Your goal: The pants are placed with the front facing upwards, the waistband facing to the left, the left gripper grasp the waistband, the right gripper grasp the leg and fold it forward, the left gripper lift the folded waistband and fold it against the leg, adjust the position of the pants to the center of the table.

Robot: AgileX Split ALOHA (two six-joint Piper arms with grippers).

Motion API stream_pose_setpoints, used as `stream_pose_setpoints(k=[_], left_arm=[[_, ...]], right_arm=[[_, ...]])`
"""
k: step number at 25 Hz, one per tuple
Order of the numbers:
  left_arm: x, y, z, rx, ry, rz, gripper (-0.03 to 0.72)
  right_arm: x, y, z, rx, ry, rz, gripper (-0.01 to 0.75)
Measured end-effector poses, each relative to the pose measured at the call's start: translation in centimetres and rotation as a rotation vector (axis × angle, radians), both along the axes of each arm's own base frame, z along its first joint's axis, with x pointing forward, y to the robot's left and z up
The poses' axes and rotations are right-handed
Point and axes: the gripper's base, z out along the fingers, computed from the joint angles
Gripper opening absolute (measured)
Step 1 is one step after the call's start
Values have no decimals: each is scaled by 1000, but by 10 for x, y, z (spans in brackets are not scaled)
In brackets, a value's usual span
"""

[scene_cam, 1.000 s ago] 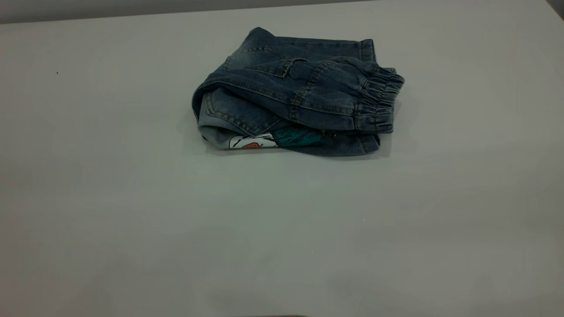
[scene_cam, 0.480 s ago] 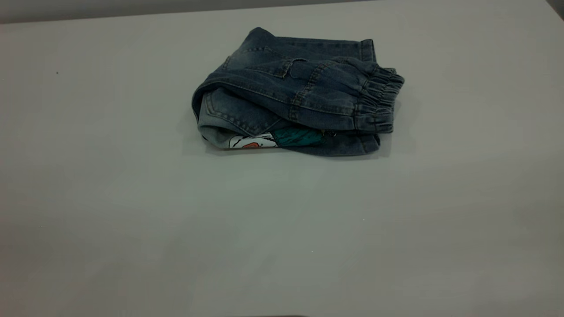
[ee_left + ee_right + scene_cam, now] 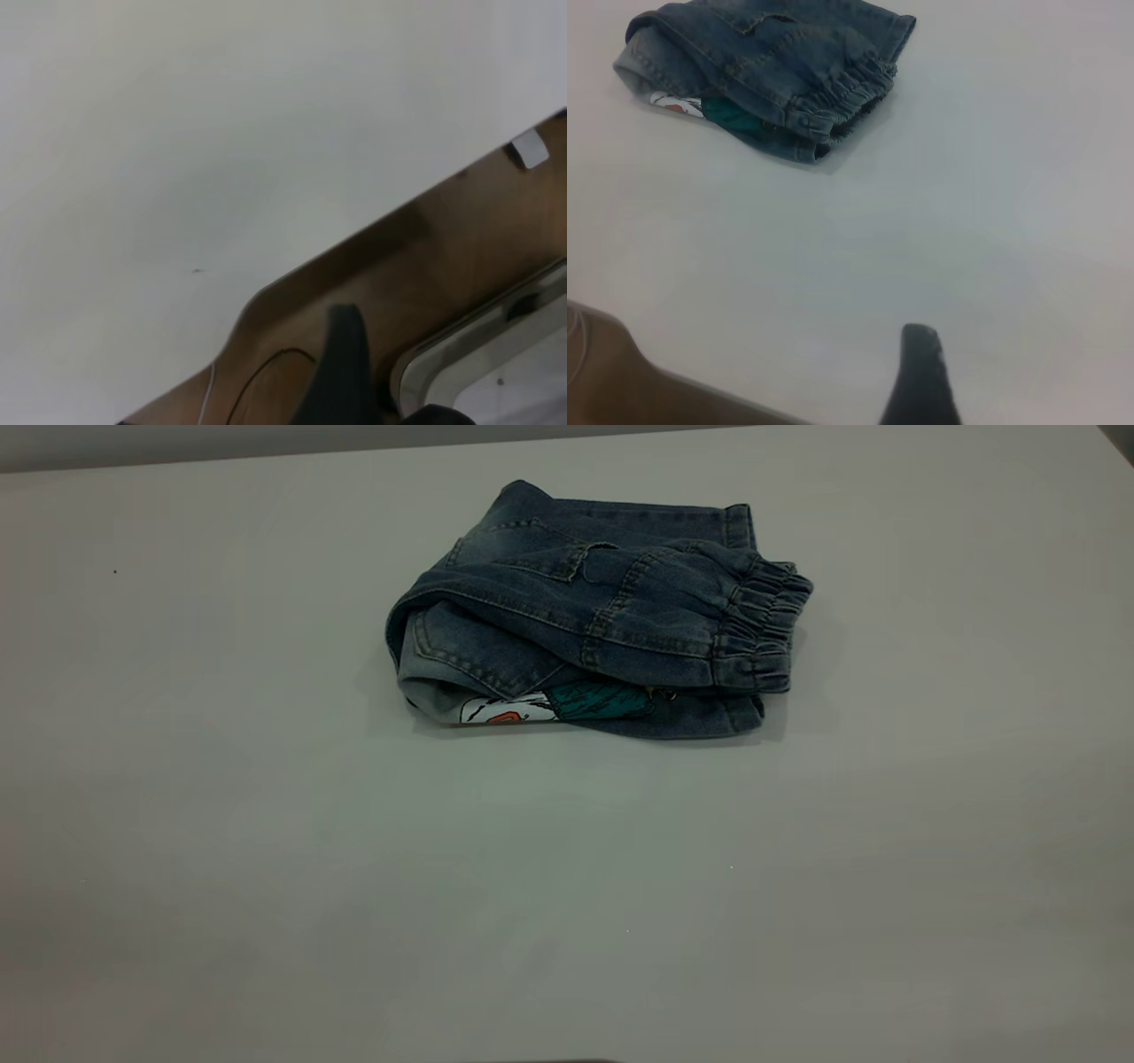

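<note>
The pants (image 3: pixel 585 611) are blue denim and lie folded into a compact bundle on the far middle of the white table (image 3: pixel 266 824). Their gathered elastic edge (image 3: pixel 762 629) faces right. A white, orange and teal print (image 3: pixel 549 704) shows under the near fold. Neither gripper appears in the exterior view. The right wrist view has the pants (image 3: pixel 762 71) far off across bare table, with my right gripper (image 3: pixel 921 381) well short of them, touching nothing. In the left wrist view my left gripper (image 3: pixel 345 372) hangs beyond the table's edge, over brown floor, and the pants are out of that view.
The table's edge (image 3: pixel 372 235) runs diagonally through the left wrist view, with brown floor (image 3: pixel 461 239) beyond it. A pale rimmed object (image 3: pixel 496 372) lies beside the left gripper, and a small white tag (image 3: pixel 530 149) on the floor. Wide bare tabletop lies in front of the pants.
</note>
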Motion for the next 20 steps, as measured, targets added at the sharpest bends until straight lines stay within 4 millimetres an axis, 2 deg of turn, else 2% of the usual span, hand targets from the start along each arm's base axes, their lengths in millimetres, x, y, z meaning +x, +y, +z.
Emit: stream_pose_setpoints(k=[5, 14, 18, 20], left_arm=[[-2, -5, 1, -16, -1, -67, 571], [-2, -5, 0, -8, -4, -80, 571], [-2, -5, 0, -10, -5, -71, 571], [-2, -2, 0, -17, -13, -3, 571]], right_arm=[[0, 0, 0, 0, 0, 1, 456], [0, 0, 0, 0, 0, 2, 456], [0, 0, 0, 0, 0, 2, 456], [0, 0, 0, 0, 0, 2, 456]])
